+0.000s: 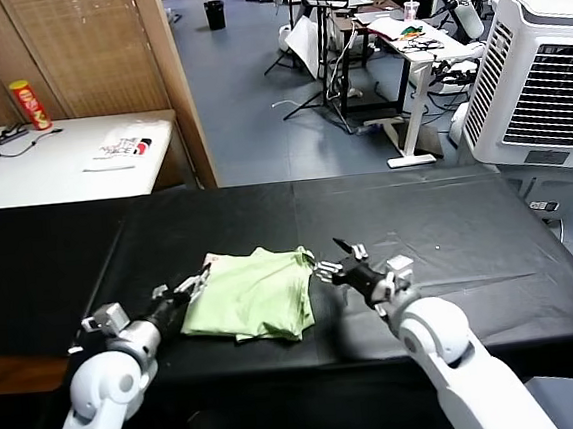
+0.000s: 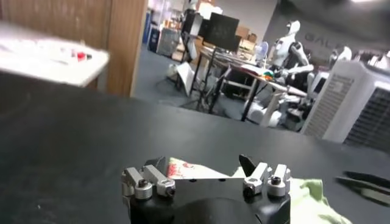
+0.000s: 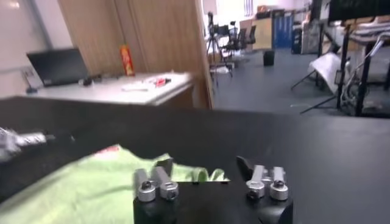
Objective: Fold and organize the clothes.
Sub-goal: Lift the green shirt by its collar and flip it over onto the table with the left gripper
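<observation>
**Mia:** Where is the shirt?

**Ben:** The green shirt (image 1: 253,296) lies on the black worktop (image 1: 449,230), near the front edge and about in the middle. It is folded into a flat, roughly square shape. A bit of red and white print peeks out at its far left corner.

**Mia:** Is anyone holding it?

**Ben:** No. The left tool (image 1: 194,282) is just beside the shirt's left edge. Its fingers are spread apart and nothing is between them. In the left wrist view the two fingers (image 2: 251,168) stand wide, with the shirt showing past them.

**Mia:** And the other one?

**Ben:** The right tool (image 1: 332,259) is at the shirt's right edge, by the far corner. Its fingers are spread wide too, with nothing in them. One fingertip is right at the cloth, but I cannot tell if it touches. In the right wrist view the green cloth (image 3: 79,185) lies under and beside that tool.

**Mia:** What else is there?

**Ben:** Behind the black worktop there is a white table (image 1: 51,165). On it stand a red and yellow can (image 1: 30,104) and a white packet (image 1: 125,145) with red and black print. A big white fan box (image 1: 545,76) stands at the right.
</observation>
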Robot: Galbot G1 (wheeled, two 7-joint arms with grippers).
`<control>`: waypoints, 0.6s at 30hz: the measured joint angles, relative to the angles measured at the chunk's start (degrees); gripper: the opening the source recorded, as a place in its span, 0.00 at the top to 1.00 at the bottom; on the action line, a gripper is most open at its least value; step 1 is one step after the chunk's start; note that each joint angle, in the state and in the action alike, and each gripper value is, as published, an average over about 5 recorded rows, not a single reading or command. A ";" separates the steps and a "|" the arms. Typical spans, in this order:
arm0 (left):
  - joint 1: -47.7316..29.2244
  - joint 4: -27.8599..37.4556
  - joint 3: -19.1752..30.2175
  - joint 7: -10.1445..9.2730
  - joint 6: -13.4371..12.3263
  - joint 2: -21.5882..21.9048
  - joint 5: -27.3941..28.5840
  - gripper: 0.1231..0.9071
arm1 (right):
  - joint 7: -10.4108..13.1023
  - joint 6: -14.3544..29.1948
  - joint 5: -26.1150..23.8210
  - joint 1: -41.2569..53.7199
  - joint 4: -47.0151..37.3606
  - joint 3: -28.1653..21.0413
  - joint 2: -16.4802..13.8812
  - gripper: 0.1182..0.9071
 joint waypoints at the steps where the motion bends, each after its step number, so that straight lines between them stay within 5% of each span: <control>1: -0.16 0.74 -0.22 0.10 0.06 0.12 -1.61 0.14 | 0.03 -0.04 0.05 -0.75 0.97 0.45 -0.15 0.14; 14: -0.32 5.30 -0.68 1.06 2.94 0.51 -13.31 0.16 | 0.25 -0.41 -0.01 -5.50 6.22 2.96 -0.44 0.14; 18: -0.53 6.01 -0.56 1.05 3.61 0.44 -13.63 0.31 | 0.26 -0.40 -0.05 -5.79 6.56 3.03 -0.32 0.14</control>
